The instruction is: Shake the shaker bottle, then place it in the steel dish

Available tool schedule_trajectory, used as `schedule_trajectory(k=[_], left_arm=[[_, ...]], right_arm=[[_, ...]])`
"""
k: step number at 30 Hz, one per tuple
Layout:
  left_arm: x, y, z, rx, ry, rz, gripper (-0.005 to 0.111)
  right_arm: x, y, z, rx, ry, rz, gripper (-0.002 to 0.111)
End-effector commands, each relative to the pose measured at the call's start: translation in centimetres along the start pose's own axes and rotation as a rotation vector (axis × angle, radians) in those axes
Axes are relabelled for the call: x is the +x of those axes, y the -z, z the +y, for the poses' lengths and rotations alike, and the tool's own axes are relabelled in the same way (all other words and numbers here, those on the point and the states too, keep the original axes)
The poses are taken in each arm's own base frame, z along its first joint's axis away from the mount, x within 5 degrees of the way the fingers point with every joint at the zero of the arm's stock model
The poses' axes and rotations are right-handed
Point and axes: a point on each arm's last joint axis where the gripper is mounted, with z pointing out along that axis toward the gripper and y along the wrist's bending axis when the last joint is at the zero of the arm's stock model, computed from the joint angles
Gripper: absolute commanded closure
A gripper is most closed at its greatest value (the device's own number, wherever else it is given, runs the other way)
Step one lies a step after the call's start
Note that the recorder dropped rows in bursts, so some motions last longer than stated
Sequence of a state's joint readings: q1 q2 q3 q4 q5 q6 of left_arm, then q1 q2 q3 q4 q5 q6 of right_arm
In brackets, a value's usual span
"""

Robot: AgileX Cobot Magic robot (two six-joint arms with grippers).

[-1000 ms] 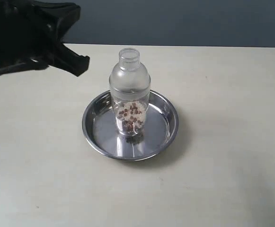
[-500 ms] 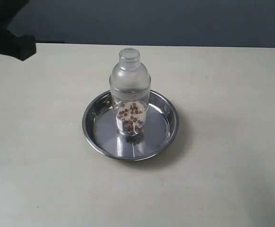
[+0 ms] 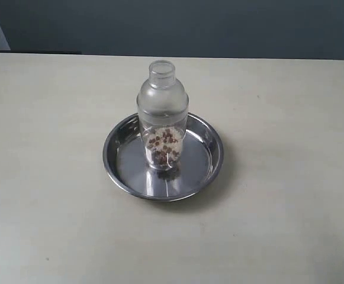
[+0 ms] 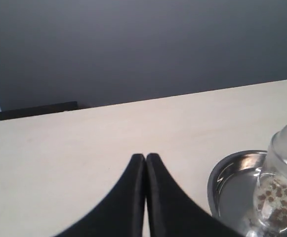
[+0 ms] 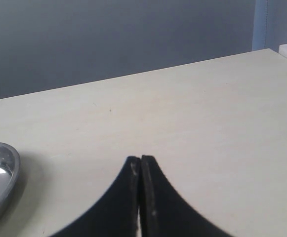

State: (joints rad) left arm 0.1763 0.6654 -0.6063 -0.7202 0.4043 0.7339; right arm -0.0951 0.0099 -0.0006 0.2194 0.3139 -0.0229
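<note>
The bottle [image 3: 162,112] stands upright in the dish [image 3: 129,170] (brown pellets [image 3: 163,145] inside). The left claw [image 4: 145,157] and right claw [image 5: 140,159] are both pinched together, empty.

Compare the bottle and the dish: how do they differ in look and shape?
The bottle is clear plastic with brown pellets inside; the dish is shiny steel. The bottle is tall and narrow; the dish is wide and shallow. The bottle is capped; the dish is open-topped. Both are round, and the bottle stands upright in the dish.
</note>
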Motion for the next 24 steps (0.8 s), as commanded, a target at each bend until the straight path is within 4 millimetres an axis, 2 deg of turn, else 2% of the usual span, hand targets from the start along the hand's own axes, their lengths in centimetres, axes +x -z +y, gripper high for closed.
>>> schedule_trajectory(k=[1,2,5,13,20,24], left_arm=[[3.2,1.1,0.3,-0.085,0.053,-0.02,0.106],[4.9,1.9,0.3,-0.112,0.092,-0.033,0.106],[7.3,3.0,0.1,-0.143,0.104,-0.044,0.106],[12.1,4.2,0.2,-0.214,0.07,-0.058,0.106],[15.1,4.1,0.1,-0.215,0.124,-0.062,0.106],[16.2,3.9,0.0,-0.215,0.139,-0.052,0.106]], right_arm=[[-0.1,0.0,0.0,0.004,0.004,-0.012,0.109],[-0.1,0.0,0.0,0.004,0.004,-0.012,0.109],[-0.1,0.0,0.0,0.004,0.004,-0.012,0.109],[-0.1,0.0,0.0,0.004,0.004,-0.012,0.109],[-0.1,0.0,0.0,0.004,0.004,-0.012,0.109],[-0.1,0.0,0.0,0.004,0.004,-0.012,0.109]])
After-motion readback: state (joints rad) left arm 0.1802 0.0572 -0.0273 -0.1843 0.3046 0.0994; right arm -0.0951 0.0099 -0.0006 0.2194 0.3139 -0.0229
